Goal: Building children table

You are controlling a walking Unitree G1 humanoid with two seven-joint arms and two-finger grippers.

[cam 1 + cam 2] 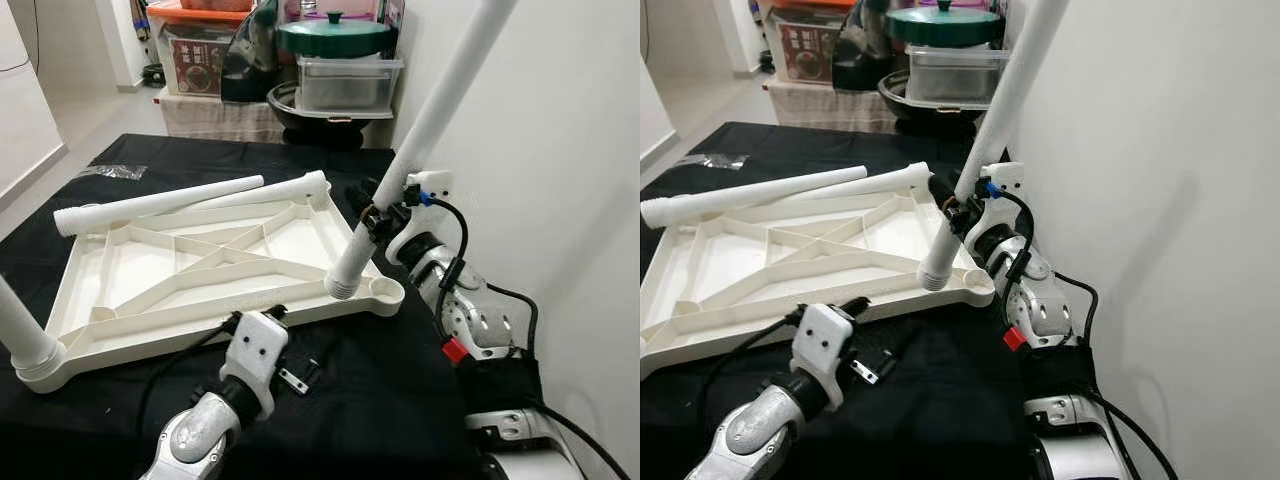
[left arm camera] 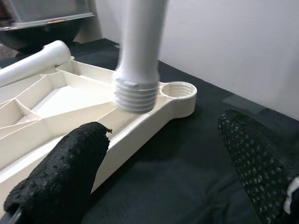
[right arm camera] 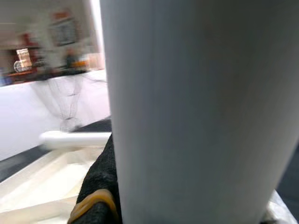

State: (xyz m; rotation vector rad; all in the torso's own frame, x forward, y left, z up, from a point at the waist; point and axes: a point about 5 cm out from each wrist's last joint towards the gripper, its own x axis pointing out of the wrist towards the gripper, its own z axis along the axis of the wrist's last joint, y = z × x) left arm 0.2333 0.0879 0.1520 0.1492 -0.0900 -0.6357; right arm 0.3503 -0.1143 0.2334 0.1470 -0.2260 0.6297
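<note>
The cream table top (image 1: 190, 265) lies upside down on a black cloth. One white leg (image 1: 22, 335) stands in its near-left corner. Two more legs (image 1: 160, 205) lie along its far edge. My right gripper (image 1: 376, 218) is shut on a fourth white leg (image 1: 440, 100), held tilted. That leg's threaded end (image 2: 135, 95) hovers just beside the near-right corner socket (image 2: 178, 89), not in it. A black finger (image 3: 100, 186) presses against the leg. My left gripper (image 2: 161, 126) is open and empty, low over the cloth, facing the table top's near edge.
A white wall (image 1: 560, 150) runs close along the right side. Behind the cloth stand stacked boxes, a clear container (image 1: 345, 82) and a pot with a green lid (image 1: 335, 35). A strip of clear tape lies at the cloth's far left.
</note>
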